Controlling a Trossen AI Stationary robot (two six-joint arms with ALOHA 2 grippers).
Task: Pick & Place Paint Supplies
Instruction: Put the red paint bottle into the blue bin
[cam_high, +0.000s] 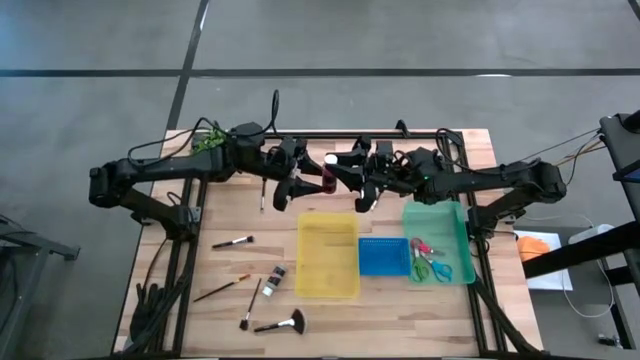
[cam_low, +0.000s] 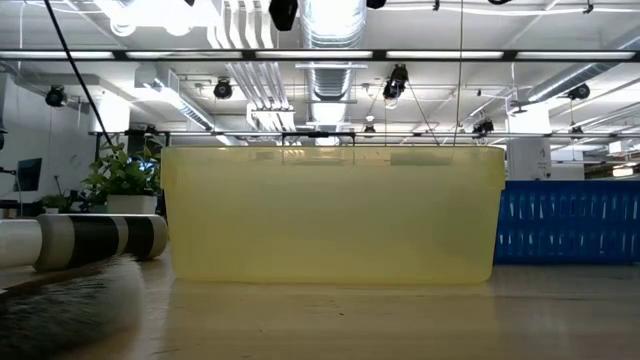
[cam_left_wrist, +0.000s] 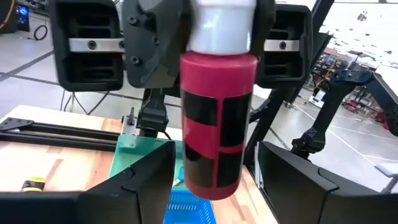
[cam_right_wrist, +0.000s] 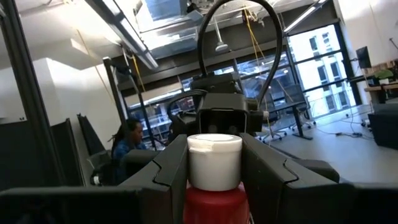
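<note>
High view: red bottle (cam_high: 329, 172) hangs above the bench between both tools.

Left wrist: left tool (cam_left_wrist: 211, 177) flanks it, grip unclear.

Right wrist: right tool (cam_right_wrist: 214, 165) clamps its white cap (cam_right_wrist: 214, 160). Probably light, rigid, slick plastic; grab the body.

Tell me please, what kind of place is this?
Probably a robotics lab or workshop in an industrial hall: a wooden table on a bare concrete floor, exposed ceiling ducts, and more equipment beyond.
</note>
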